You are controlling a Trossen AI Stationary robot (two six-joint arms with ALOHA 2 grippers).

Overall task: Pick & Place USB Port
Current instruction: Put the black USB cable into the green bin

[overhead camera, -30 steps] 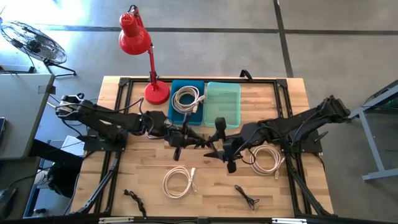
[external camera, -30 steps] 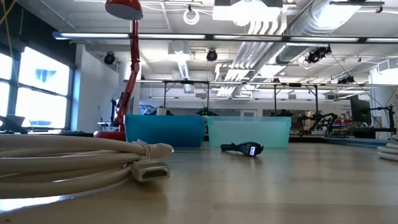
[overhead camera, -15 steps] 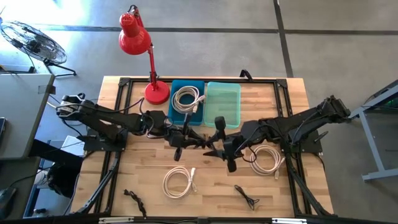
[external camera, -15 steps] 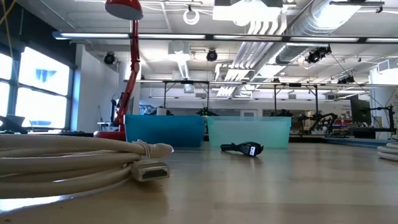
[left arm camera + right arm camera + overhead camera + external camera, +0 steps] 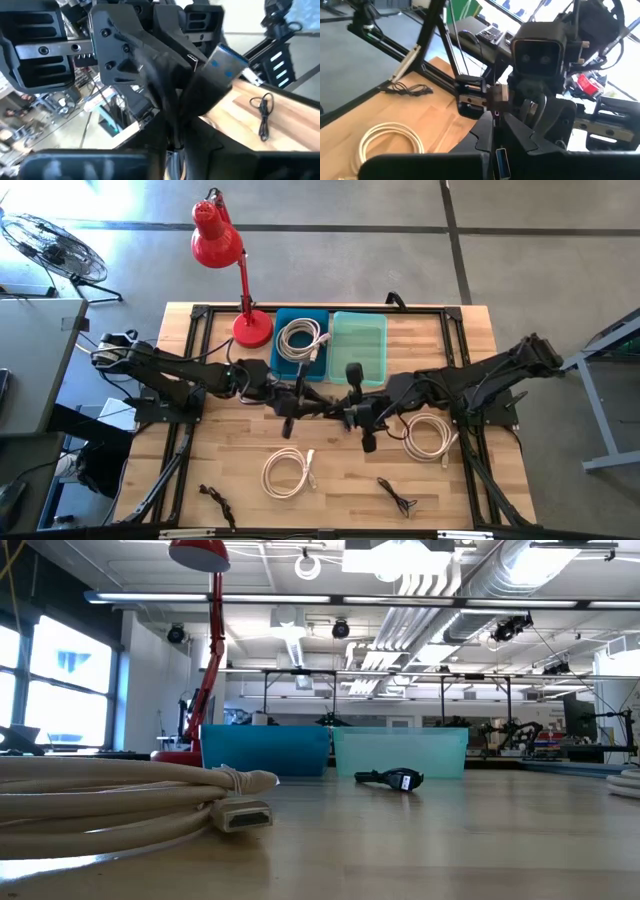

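Note:
The USB port (image 5: 225, 62) is a dark piece ending in a metal plug with a blue tongue. It hangs in the air over the middle of the table, between my two grippers. My right gripper (image 5: 347, 415) comes in from the table's right and is shut on it. My left gripper (image 5: 305, 404) faces it from the table's left, close up against the same piece. In the right wrist view the blue tongue (image 5: 501, 162) shows low between my right fingers, with the left gripper (image 5: 492, 102) straight ahead. My right gripper pinches the USB port between its two fingers, and the blue-tongued plug end (image 5: 501, 162) reaches back between them. The fingers come in about level from the table's right. The piece is lifted clear of the table.
At the far middle stand a blue bin (image 5: 285, 365) holding a coiled white cable and a teal bin (image 5: 358, 345), with a red lamp (image 5: 240, 270) to their left. White cable coils (image 5: 288, 473) (image 5: 428, 435) and black cords (image 5: 397, 497) (image 5: 215, 500) lie on the near half of the table.
My right gripper has shut on the USB port. The piece has stayed in the air over the table's middle.

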